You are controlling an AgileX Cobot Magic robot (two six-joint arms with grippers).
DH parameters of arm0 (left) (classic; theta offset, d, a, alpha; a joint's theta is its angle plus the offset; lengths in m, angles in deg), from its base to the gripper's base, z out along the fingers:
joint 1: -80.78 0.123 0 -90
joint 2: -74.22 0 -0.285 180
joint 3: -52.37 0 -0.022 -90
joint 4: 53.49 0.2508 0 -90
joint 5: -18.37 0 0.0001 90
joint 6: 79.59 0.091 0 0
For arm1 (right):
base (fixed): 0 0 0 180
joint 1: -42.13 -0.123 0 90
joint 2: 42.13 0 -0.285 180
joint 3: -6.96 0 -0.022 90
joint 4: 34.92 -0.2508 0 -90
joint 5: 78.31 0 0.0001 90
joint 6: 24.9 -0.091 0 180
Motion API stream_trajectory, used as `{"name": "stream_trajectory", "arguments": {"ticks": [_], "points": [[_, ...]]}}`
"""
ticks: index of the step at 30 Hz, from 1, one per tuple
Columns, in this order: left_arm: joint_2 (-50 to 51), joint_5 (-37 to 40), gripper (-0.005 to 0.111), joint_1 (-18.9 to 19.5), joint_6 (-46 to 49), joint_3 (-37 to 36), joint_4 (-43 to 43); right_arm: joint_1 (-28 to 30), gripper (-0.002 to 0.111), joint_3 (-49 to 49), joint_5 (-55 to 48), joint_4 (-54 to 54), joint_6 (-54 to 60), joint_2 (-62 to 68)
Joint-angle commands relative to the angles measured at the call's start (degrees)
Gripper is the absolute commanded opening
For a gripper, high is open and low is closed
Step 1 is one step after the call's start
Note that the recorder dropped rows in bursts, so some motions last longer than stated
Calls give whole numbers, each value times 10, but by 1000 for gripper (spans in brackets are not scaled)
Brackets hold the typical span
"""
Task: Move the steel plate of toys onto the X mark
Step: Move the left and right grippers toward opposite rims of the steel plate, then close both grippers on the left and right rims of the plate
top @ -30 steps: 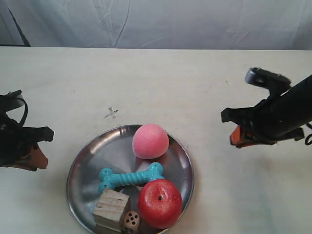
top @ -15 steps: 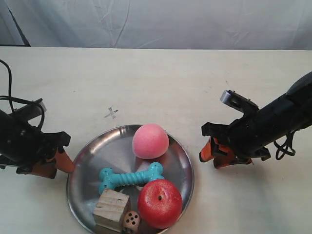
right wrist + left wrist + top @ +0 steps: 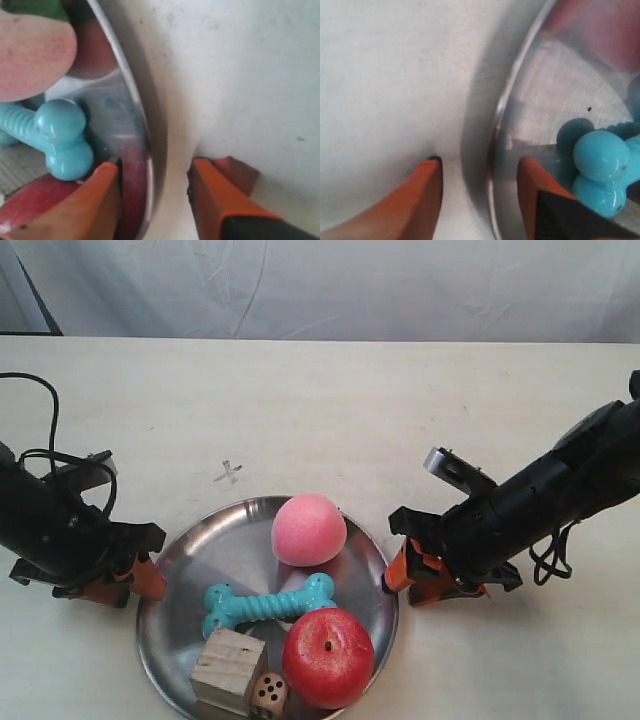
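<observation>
The steel plate (image 3: 195, 555) lies near the table's front and holds a pink ball (image 3: 309, 529), a red apple (image 3: 328, 657), a teal bone (image 3: 268, 605), a wooden cube (image 3: 229, 670) and a brown die (image 3: 268, 693). The X mark (image 3: 229, 473) is drawn just beyond the plate's far left rim. My left gripper (image 3: 138, 576) (image 3: 480, 162) is open astride the plate's left rim (image 3: 495, 150), one finger inside near the bone (image 3: 600, 160). My right gripper (image 3: 407, 574) (image 3: 155, 165) is open astride the right rim (image 3: 131, 85), beside the bone (image 3: 62, 135) and the ball (image 3: 30, 50).
A pale table (image 3: 330, 400) stretches behind the plate to a white cloth backdrop (image 3: 330, 285). A black cable (image 3: 45, 415) loops above the left arm. The plate's near edge runs out of the exterior view at the bottom.
Both arms have come inward and down from the table's sides until their open fingers straddle opposite rims of the plate. The plate and toys have not moved.
</observation>
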Motion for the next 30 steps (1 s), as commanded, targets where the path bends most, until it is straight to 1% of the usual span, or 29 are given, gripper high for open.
{"name": "stream_trajectory", "arguments": {"ticks": [1, 7, 10, 16, 19, 20, 22, 26, 27, 30], "points": [[0, -8, 47, -5, 2, 2, -2, -28, 44, -6, 32, 11, 19, 35], [0, -7, 47, -8, 2, 2, -3, -62, 44, -6, 44, -1, 19, 54], [0, -11, 47, -17, 2, 2, -2, -72, 44, -6, 61, -8, 19, 58], [0, -14, 47, -40, 1, 2, -1, -72, 44, -6, 68, -9, 19, 59], [0, -14, 45, -40, -4, 2, -3, -72, 42, -6, 69, -9, 19, 59], [0, -14, 43, -40, -7, 2, -3, -72, 39, -6, 72, -7, 19, 59], [0, -14, 33, -40, -13, 2, -5, -72, 29, -6, 72, -3, 19, 59], [0, -14, 4, -40, -13, 2, -6, -72, 2, -6, 68, 2, 19, 59], [0, -14, 0, -40, -13, 2, -9, -72, -1, -6, 63, -5, 19, 59], [0, -14, 0, -40, -13, 2, -23, -72, -1, -5, 53, -26, 19, 59]]}}
